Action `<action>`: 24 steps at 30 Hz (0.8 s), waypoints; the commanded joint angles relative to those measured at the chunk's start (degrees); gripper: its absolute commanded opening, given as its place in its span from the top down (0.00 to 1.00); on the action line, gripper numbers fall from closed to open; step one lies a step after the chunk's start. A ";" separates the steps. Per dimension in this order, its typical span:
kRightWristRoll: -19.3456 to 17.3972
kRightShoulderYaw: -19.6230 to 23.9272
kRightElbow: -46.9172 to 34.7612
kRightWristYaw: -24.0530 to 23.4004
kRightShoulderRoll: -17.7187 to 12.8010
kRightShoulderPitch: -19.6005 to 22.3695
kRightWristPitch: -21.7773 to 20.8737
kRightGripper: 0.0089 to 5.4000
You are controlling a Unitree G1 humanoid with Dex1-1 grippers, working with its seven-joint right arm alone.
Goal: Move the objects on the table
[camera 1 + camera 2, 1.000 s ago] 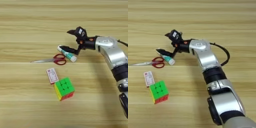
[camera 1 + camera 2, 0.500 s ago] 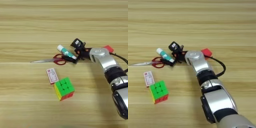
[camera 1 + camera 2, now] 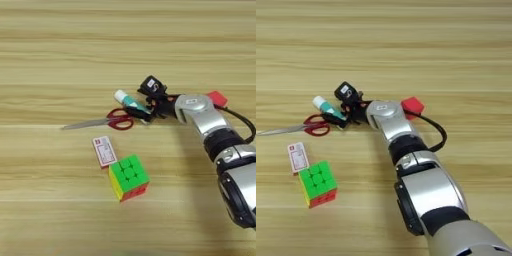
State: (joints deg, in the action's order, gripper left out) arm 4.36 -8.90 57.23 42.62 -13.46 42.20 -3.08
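Observation:
My right gripper (image 3: 144, 107) sits low over the table (image 3: 60, 60), closing on the green end of the white-and-green glue stick (image 3: 128, 101). The stick points up-left with its white cap free. Just below it lie the red-handled scissors (image 3: 119, 120), blades pointing left. The small red-and-white card box (image 3: 104, 150) lies flat further toward me, and the green, red and yellow puzzle cube (image 3: 129, 176) stands beside it. Behind my silver forearm (image 3: 387, 119) is the small red cube (image 3: 412, 106).
My arm crosses the table's right half from the bottom right corner, with a black cable (image 3: 436, 134) looping beside it. Bare wood (image 3: 306, 50) stretches across the far side and the left.
The gripper has come down to the glue stick, from above the table to beside the scissors' handles. The red cube, hidden a second ago, now shows behind the forearm.

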 commanded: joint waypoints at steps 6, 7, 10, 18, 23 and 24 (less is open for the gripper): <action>0.84 0.64 -1.40 -1.82 -0.91 4.69 -1.41 0.45; 0.90 0.65 -1.39 -1.85 -0.89 4.69 -1.47 0.46; 1.01 0.66 -1.60 -1.85 -0.85 4.62 -1.61 0.52; 1.26 0.86 -1.67 -1.82 -1.19 5.18 -2.20 0.67; 1.20 1.04 -1.66 -1.86 -1.37 5.55 -2.35 0.69; 1.18 1.10 -1.66 -1.88 -1.42 5.64 -2.36 0.69</action>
State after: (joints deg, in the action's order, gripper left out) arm 5.47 -8.75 57.75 42.09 -13.44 42.37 -4.25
